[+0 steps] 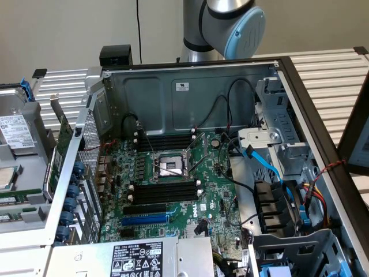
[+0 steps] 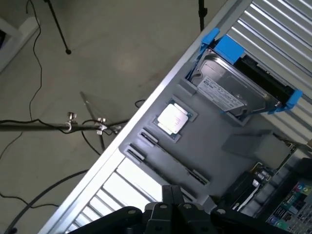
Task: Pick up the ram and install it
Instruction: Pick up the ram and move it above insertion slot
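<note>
The ram (image 1: 12, 198) is a thin green stick lying in a groove of the grey tray (image 1: 29, 173), at the exterior view's left, outside the computer case. A second green strip (image 1: 10, 218) lies just in front of it. In the wrist view my gripper (image 2: 171, 193) hangs shut and holds nothing, above the grey tray (image 2: 214, 131) near its two long grooves (image 2: 168, 157). Inside the case, the black memory slots (image 1: 166, 190) sit on the motherboard (image 1: 213, 190) beside the processor socket (image 1: 168, 166). The arm's grey and blue joint (image 1: 230, 23) stands behind the case.
The tray also carries a hard drive in a blue caddy (image 2: 234, 85) and a processor chip (image 2: 172, 118). A larger green expansion card (image 1: 60, 151) stands at the case's left wall. A blue slot (image 1: 144, 219), cables (image 1: 262, 158) and a drive cage (image 1: 277, 138) crowd the case interior.
</note>
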Tool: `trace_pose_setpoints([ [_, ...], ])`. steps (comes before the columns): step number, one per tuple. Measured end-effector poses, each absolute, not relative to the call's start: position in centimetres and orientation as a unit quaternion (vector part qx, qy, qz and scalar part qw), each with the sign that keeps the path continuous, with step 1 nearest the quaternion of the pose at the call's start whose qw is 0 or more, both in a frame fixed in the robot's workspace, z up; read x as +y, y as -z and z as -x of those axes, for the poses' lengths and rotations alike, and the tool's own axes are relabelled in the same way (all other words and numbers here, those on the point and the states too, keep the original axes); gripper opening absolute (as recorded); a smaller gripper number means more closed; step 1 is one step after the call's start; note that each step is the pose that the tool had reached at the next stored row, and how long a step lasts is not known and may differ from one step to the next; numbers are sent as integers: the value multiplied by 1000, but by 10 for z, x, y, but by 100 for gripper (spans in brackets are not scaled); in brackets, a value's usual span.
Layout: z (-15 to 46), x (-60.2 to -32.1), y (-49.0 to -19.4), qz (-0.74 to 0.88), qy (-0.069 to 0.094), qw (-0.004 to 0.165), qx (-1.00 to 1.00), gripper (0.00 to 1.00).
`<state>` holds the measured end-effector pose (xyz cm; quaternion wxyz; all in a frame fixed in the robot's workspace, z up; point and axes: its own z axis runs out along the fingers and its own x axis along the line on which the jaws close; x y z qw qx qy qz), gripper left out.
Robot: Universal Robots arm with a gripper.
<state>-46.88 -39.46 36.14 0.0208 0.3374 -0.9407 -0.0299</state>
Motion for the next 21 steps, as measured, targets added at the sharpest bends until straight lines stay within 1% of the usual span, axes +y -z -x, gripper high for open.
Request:
trace_pose_setpoints([
  [15,469,-395,-360,-462,27,25,-886,11],
  [18,469,-395,-360,-486,24,22,-874,11],
  [21,469,-395,-359,-506,19,16,-862,11],
])
